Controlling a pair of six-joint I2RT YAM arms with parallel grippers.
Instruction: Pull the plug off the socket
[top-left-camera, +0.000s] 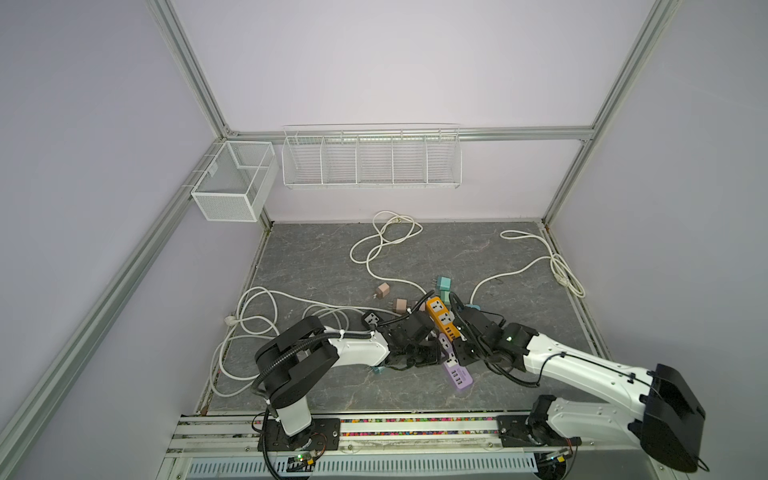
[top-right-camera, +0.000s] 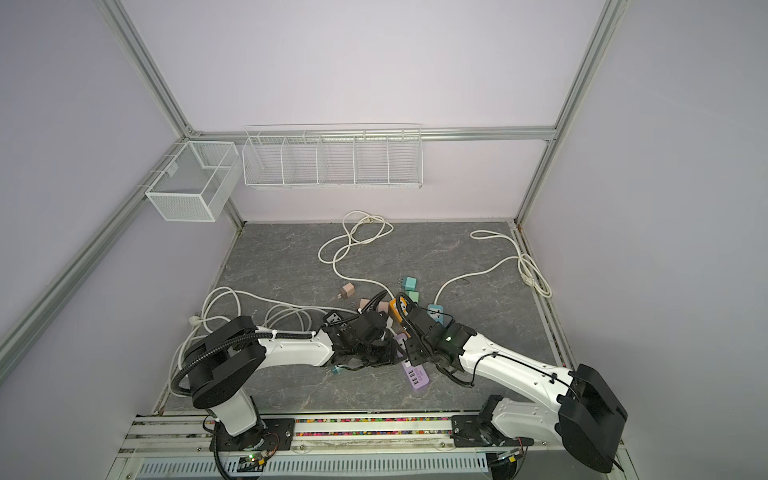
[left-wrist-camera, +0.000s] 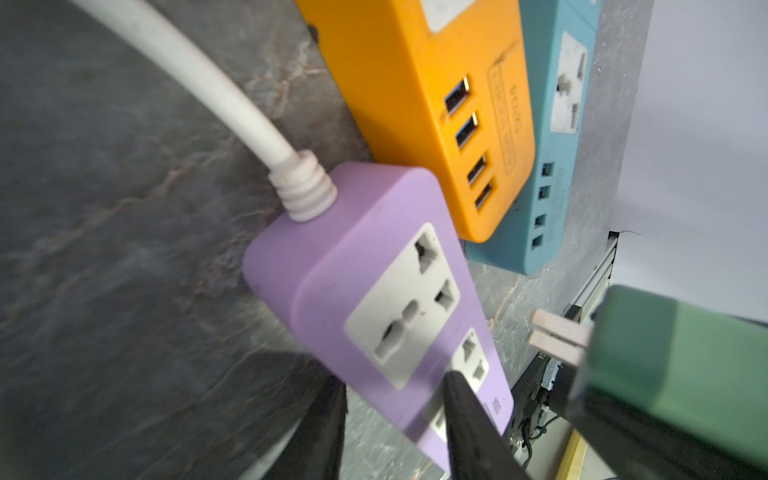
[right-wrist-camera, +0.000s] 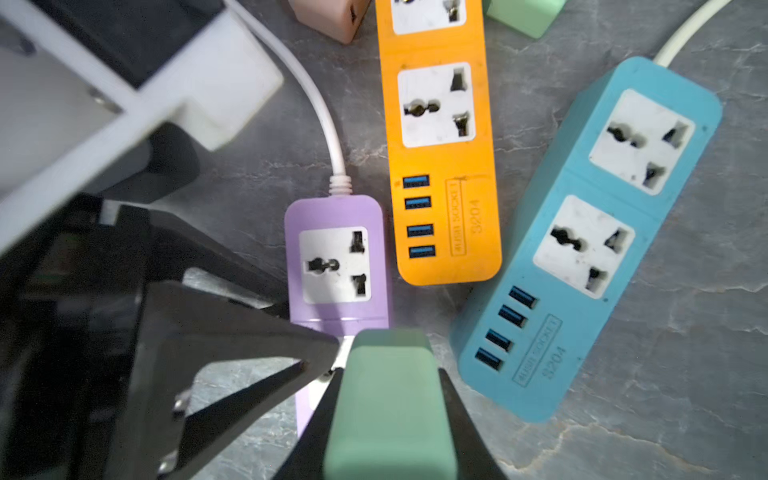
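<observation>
A mint-green plug (right-wrist-camera: 388, 399) sits between the fingers of my right gripper (right-wrist-camera: 388, 370), which is shut on it. In the left wrist view the same plug (left-wrist-camera: 665, 374) hangs beside the purple socket strip (left-wrist-camera: 374, 299), with both prongs (left-wrist-camera: 557, 338) bare in the air. Both sockets I can see on the purple strip (right-wrist-camera: 336, 266) are empty. My left gripper (left-wrist-camera: 395, 380) stands partly open at that strip. One of its fingers (left-wrist-camera: 469, 428) lies on the strip's face and the other is beside its edge. In both top views the two grippers (top-left-camera: 432, 353) (top-right-camera: 419, 349) meet over the purple strip (top-left-camera: 455, 374).
An orange strip (right-wrist-camera: 440, 166) and a blue strip (right-wrist-camera: 590, 241) lie just past the purple one. Loose pink adapters (top-left-camera: 381, 289) and a teal adapter (top-left-camera: 444, 284) lie behind them. White cables (top-left-camera: 266, 328) loop over the left and back of the table, and wire baskets (top-left-camera: 370, 160) hang on the wall.
</observation>
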